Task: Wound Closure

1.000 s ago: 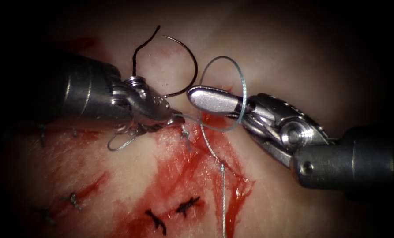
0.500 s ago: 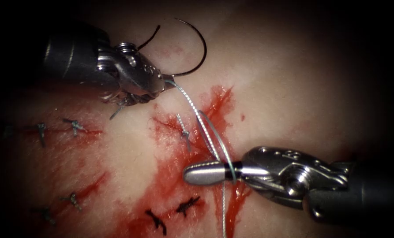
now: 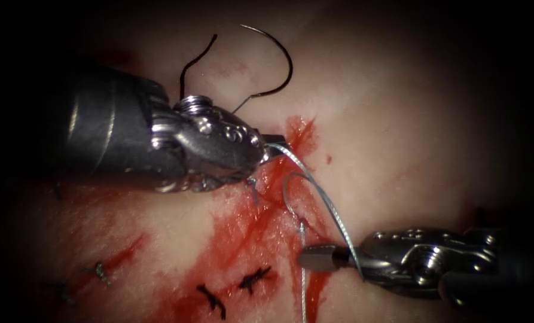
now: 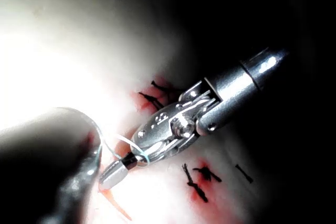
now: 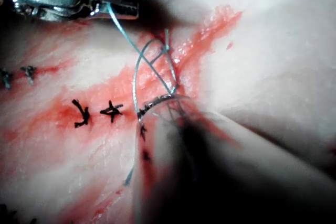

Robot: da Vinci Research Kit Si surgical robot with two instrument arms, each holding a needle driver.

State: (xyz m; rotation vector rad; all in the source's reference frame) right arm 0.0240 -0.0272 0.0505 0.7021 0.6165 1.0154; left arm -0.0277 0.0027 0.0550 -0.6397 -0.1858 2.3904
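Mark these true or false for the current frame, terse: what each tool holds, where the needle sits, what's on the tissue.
1. The left tool holds the thread. True.
2. The needle is clamped in the right tool. False: it lies free on the tissue, above the left tool, not driven in.
3. Thread loops around the right tool's jaws. True.
4. The tissue bears no finished stitches. False: dark knots sit below the tools.
5. Red fluid lies along the cut. True.
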